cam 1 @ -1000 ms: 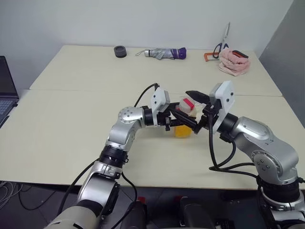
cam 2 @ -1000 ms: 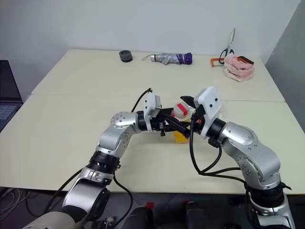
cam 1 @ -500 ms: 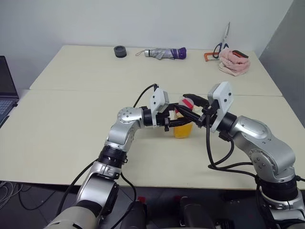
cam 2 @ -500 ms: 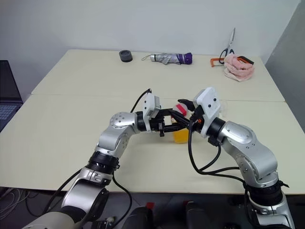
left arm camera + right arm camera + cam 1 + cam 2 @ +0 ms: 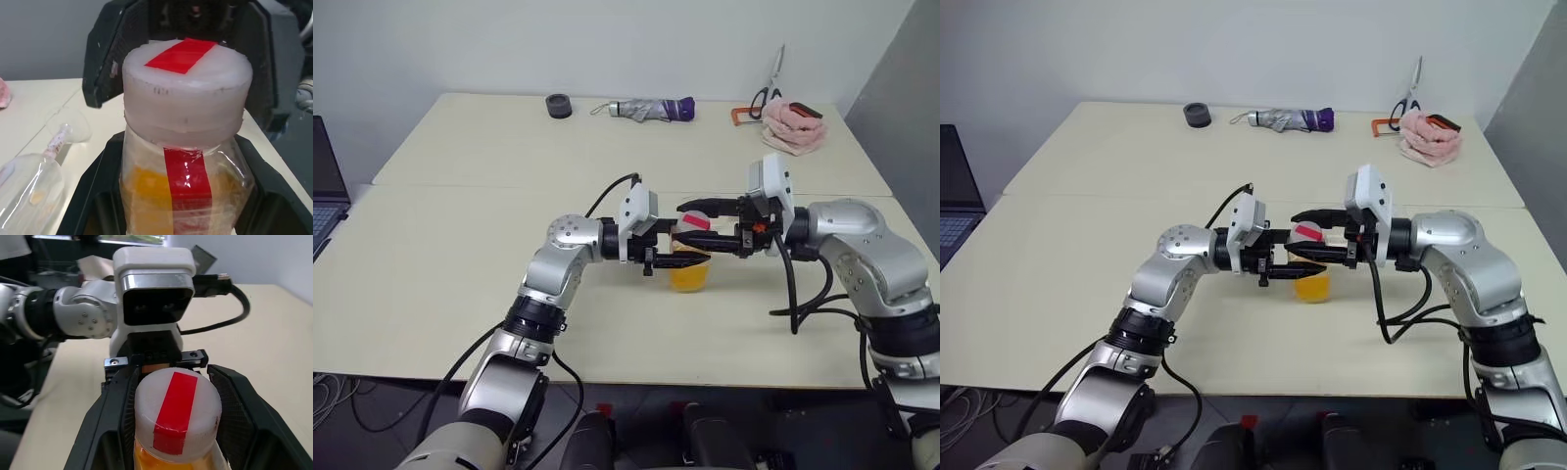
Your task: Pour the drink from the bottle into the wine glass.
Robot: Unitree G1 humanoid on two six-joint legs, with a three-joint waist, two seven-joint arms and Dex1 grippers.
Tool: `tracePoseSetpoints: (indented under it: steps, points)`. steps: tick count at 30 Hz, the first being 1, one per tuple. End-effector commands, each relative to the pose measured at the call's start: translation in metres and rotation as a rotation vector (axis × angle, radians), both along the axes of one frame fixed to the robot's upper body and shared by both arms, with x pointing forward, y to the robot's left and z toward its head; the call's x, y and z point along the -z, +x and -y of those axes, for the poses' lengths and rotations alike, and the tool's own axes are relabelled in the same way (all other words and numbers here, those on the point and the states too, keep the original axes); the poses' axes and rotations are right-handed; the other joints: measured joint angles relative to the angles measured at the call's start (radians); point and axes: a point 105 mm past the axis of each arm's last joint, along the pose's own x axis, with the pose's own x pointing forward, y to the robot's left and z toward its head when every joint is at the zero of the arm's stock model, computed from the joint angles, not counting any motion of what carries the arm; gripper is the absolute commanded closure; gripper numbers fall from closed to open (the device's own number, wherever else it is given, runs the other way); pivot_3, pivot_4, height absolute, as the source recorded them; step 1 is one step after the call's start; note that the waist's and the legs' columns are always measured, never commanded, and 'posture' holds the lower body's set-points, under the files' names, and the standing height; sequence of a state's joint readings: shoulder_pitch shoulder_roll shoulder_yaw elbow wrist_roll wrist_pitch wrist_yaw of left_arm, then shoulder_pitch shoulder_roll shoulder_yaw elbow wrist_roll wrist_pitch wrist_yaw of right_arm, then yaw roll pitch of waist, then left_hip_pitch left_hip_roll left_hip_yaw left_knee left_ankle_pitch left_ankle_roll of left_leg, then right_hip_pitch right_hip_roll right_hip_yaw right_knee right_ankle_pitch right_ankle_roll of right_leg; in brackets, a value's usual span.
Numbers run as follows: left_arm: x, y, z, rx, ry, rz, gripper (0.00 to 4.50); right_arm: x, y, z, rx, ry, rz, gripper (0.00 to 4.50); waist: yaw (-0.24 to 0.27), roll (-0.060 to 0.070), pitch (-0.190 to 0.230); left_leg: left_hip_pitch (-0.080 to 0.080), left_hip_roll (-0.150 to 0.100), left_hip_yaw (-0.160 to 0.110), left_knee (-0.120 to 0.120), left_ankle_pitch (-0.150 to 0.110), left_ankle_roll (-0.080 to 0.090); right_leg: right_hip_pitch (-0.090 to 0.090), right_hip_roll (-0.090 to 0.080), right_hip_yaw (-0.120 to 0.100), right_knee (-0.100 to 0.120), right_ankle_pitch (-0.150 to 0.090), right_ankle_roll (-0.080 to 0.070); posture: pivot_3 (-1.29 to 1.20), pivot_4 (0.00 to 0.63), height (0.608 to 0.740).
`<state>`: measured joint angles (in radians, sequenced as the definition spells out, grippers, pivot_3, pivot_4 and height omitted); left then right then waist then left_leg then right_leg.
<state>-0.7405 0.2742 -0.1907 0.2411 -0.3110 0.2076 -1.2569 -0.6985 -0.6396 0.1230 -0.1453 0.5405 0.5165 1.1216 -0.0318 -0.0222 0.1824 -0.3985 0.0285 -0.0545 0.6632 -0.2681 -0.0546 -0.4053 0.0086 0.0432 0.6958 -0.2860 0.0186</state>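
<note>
The bottle [image 5: 690, 269] is held upright above the table's middle, its lower half full of orange drink [image 5: 1310, 286]. Its cap [image 5: 176, 406] is whitish with a red strip across the top. My left gripper [image 5: 680, 257] reaches in level from the left and is shut on the bottle's body. From the right, my right gripper [image 5: 691, 221] comes in level, its black fingers [image 5: 105, 63] closed on either side of the cap. In the left wrist view the wine glass [image 5: 29, 188] is clear, beside the bottle, and looks to be lying on its side.
Along the table's far edge lie a black tape roll [image 5: 560, 105], a folded umbrella [image 5: 651, 108], an orange-handled tool [image 5: 741, 116], scissors [image 5: 773, 83] and a pink cloth [image 5: 793, 127]. A laptop [image 5: 323, 186] sits at the left edge.
The right gripper has swung round to level and closed from wide open onto the cap. The bottle has stayed upright. The left gripper has kept its grip.
</note>
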Motion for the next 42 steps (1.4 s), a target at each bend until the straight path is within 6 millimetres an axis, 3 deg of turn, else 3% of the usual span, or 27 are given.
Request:
tracePoseSetpoints:
  steps: [1,2,8,11,14,21,31,34,39,40,42]
  points:
    - [-0.025,-0.003,0.001,0.013,-0.060,0.068,2.34,-0.006,0.005,0.008,0.050,0.015,0.021,2.60,0.001,0.000,0.000,0.000,0.000,0.000,0.000,0.000,0.000,0.000,0.000,0.000,0.000,0.000,0.000,0.00,0.150,0.740]
    - [-0.025,-0.002,0.001,0.005,-0.064,0.066,2.34,-0.007,0.006,0.008,0.074,0.034,0.026,1.86,0.001,0.000,0.000,-0.001,0.000,0.000,0.000,0.000,0.000,0.000,-0.001,0.000,0.000,0.000,0.000,0.00,0.150,0.740]
    - [-0.023,0.003,-0.003,-0.061,-0.091,0.036,2.34,-0.025,-0.017,0.013,0.198,0.208,0.072,0.00,0.003,0.000,0.000,-0.001,-0.001,0.000,0.000,0.000,0.000,-0.001,-0.002,0.000,0.000,0.000,0.000,0.00,0.150,0.740]
    - [-0.022,0.006,-0.002,-0.084,-0.094,0.033,2.34,-0.025,-0.039,0.003,0.264,0.271,0.058,0.00,0.003,0.000,0.000,-0.002,-0.001,-0.001,0.000,0.000,0.000,-0.001,-0.002,0.000,0.000,0.000,0.000,0.00,0.150,0.740]
    - [-0.020,0.009,-0.001,-0.094,-0.087,0.033,2.34,-0.016,-0.045,-0.010,0.364,0.286,0.065,0.00,-0.002,0.000,0.000,-0.001,0.000,-0.001,0.000,0.000,0.000,-0.001,-0.002,0.000,0.000,0.000,0.000,0.00,0.150,0.740]
    - [-0.017,0.012,0.002,-0.085,-0.067,0.040,2.36,-0.010,-0.019,-0.015,0.638,0.304,0.174,0.00,0.000,0.000,0.000,0.000,-0.001,0.000,0.001,0.000,-0.001,-0.001,-0.001,0.001,0.001,0.000,0.000,0.00,0.150,0.740]
    - [-0.014,0.014,0.001,-0.089,-0.059,0.048,2.36,-0.004,-0.019,-0.019,0.649,0.324,0.150,0.00,0.000,0.000,0.000,-0.001,-0.001,0.000,0.000,0.000,0.000,-0.001,-0.001,0.001,0.000,0.000,0.000,0.00,0.150,0.740]
    - [-0.014,0.014,0.000,-0.093,-0.057,0.051,2.36,-0.003,-0.018,-0.019,0.647,0.324,0.146,0.56,0.000,0.000,0.000,-0.001,-0.001,0.000,0.000,0.000,0.000,-0.001,-0.001,0.001,0.000,0.000,0.000,0.00,0.150,0.740]
    - [-0.013,0.014,0.000,-0.095,-0.054,0.052,2.36,-0.003,-0.020,-0.022,0.615,0.324,0.146,2.42,0.000,0.000,0.000,-0.001,-0.001,0.000,0.000,0.000,0.000,-0.001,-0.001,0.001,0.000,0.000,0.000,0.00,0.150,0.740]
    - [-0.013,0.014,-0.001,-0.095,-0.053,0.052,2.37,-0.003,-0.022,-0.024,0.601,0.319,0.150,2.65,0.000,0.000,0.000,-0.001,-0.001,0.000,0.000,0.000,0.000,-0.001,-0.001,0.001,0.000,0.000,0.000,0.00,0.150,0.740]
    - [-0.013,0.014,-0.001,-0.094,-0.053,0.052,2.37,-0.003,-0.023,-0.027,0.579,0.313,0.149,2.65,0.000,0.000,0.000,-0.001,-0.001,0.000,0.000,0.000,0.000,-0.001,-0.001,0.001,0.000,0.000,0.000,0.00,0.150,0.740]
